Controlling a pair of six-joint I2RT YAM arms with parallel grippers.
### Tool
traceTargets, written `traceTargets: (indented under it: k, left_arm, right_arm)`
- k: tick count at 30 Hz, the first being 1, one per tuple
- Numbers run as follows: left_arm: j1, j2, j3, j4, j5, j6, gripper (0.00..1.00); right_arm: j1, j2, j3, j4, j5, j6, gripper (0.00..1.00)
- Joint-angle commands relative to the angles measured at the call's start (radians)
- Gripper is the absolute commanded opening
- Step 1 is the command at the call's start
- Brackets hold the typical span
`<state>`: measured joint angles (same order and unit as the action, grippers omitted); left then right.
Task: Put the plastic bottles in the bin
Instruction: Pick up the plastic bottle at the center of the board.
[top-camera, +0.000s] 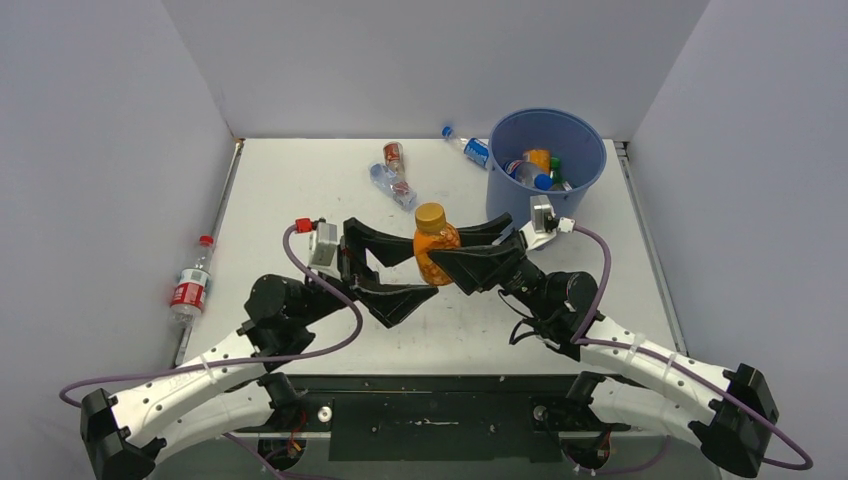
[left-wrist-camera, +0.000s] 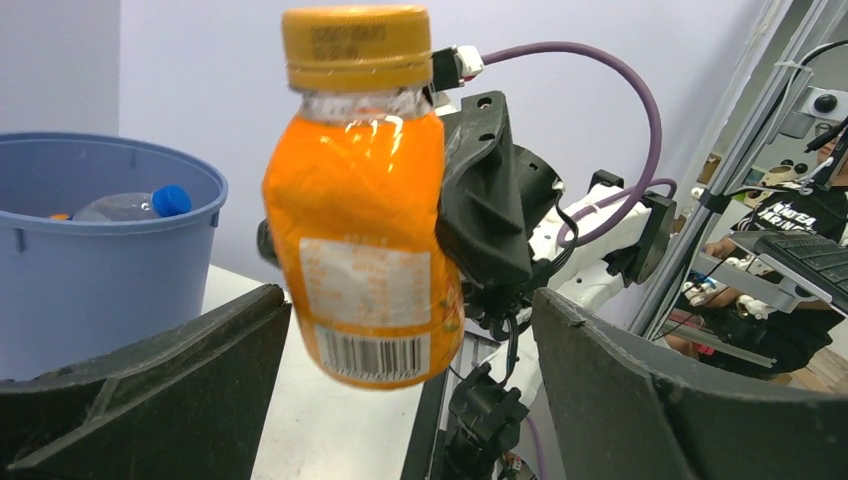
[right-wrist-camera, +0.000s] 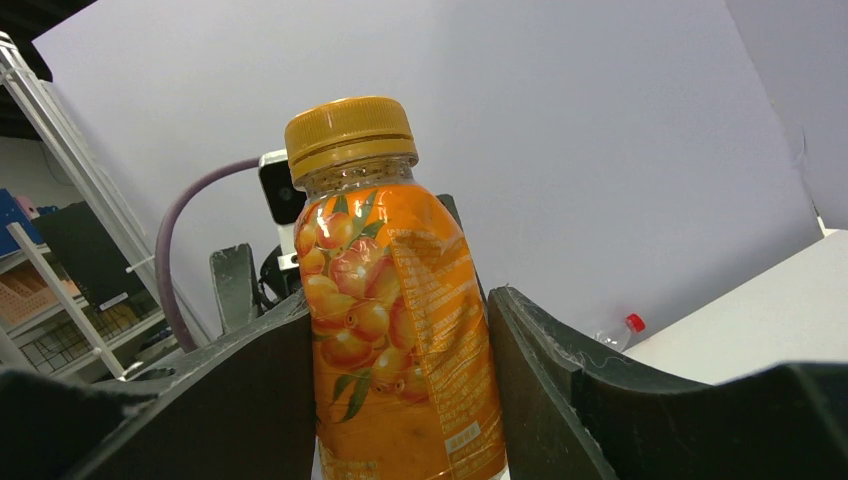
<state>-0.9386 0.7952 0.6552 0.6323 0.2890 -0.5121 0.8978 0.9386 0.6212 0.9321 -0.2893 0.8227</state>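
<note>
An orange bottle (top-camera: 435, 252) with a yellow cap is upright in the air over the table's middle. My right gripper (top-camera: 442, 258) is shut on it; in the right wrist view (right-wrist-camera: 400, 400) both fingers press the bottle's (right-wrist-camera: 400, 320) sides. My left gripper (top-camera: 425, 272) is open wide, with its fingers on either side of the bottle and not touching it. In the left wrist view the bottle (left-wrist-camera: 365, 250) hangs above and between the spread fingers (left-wrist-camera: 150, 370). The blue bin (top-camera: 500, 175) stands at the back right and holds several bottles (top-camera: 530, 172).
Two bottles (top-camera: 395, 175) lie on the table at the back middle. A blue-labelled bottle (top-camera: 468, 148) lies behind the bin's left side. A red-labelled bottle (top-camera: 190, 285) lies at the table's left edge. White walls close in three sides.
</note>
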Motion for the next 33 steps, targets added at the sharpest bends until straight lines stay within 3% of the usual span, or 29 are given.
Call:
traceTargets:
  k: [1, 8, 12, 13, 15, 17, 20, 24, 28, 33]
  left_arm:
    - [0.003, 0.032, 0.066, 0.006, 0.026, 0.013, 0.87]
    - [0.001, 0.081, 0.086, 0.028, 0.071, 0.001, 0.65]
    - [0.001, 0.08, 0.083, 0.028, 0.078, 0.007, 0.37]
    - [0.001, 0.079, 0.081, 0.028, 0.082, 0.009, 0.3]
    - [0.001, 0.071, 0.081, 0.014, 0.085, 0.018, 0.22]
    - [0.001, 0.061, 0.079, -0.013, 0.083, 0.034, 0.19]
    - [0.002, 0.032, 0.075, -0.073, 0.075, 0.068, 0.15]
    - [0.003, -0.013, 0.07, -0.171, 0.058, 0.127, 0.09]
    - [0.003, -0.034, 0.071, -0.254, 0.026, 0.176, 0.06]
    - [0.003, -0.029, 0.08, -0.288, 0.007, 0.197, 0.02]
  right_arm:
    - [0.008, 0.022, 0.007, 0.073, -0.025, 0.013, 0.4]
    - [0.015, 0.031, 0.011, 0.082, -0.021, 0.01, 0.4]
    - [0.016, 0.025, 0.018, 0.069, -0.024, 0.0, 0.41]
    - [0.016, 0.024, 0.02, 0.058, -0.026, -0.003, 0.45]
    - [0.016, 0.012, 0.033, 0.008, -0.028, -0.02, 0.67]
    - [0.016, -0.018, 0.063, -0.099, -0.024, -0.059, 0.87]
    - [0.015, -0.06, 0.16, -0.357, 0.005, -0.164, 0.97]
    - [0.016, -0.074, 0.309, -0.647, 0.022, -0.289, 1.0]
    - [0.016, -0.037, 0.475, -0.884, 0.028, -0.399, 0.95]
    - [0.016, 0.049, 0.648, -1.098, 0.051, -0.477, 0.98]
